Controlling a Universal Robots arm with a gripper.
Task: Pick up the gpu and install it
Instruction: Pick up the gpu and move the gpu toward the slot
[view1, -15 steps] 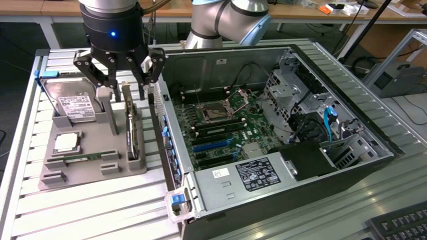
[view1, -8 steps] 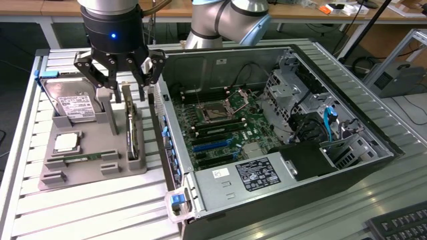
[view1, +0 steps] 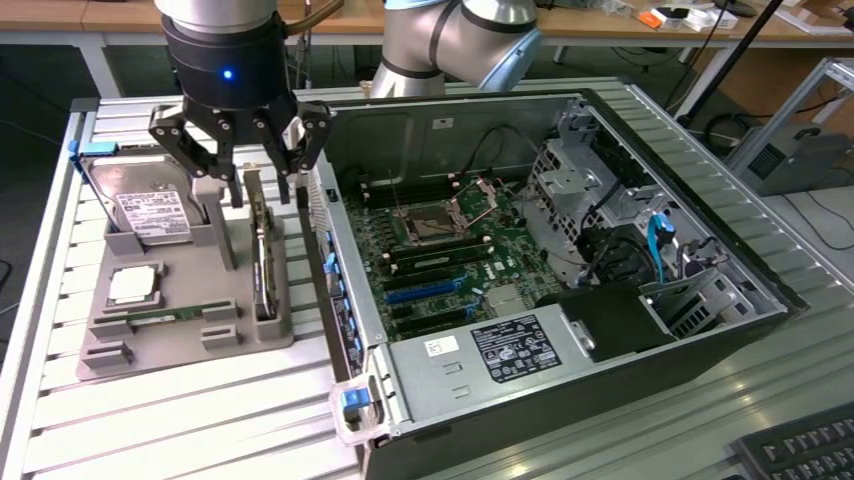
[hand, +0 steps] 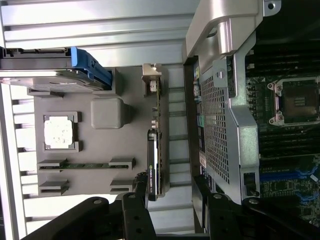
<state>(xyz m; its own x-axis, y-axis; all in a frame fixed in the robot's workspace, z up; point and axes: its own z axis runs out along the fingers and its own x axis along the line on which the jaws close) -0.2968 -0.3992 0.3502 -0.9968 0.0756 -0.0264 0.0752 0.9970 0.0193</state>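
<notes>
Several parts stand in a gray holder (view1: 174, 345) at the exterior view's left: a hard drive (view1: 150, 212), then the gpu (view1: 263, 265) on edge. The gripper (view1: 251, 190) hangs over its far end, jaws spread wide, gripping nothing. Rightward sits the open computer case (view1: 441, 125).

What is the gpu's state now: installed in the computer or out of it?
Out: the gpu stands on edge in the grey holder beside the computer case, under the open gripper.
</notes>
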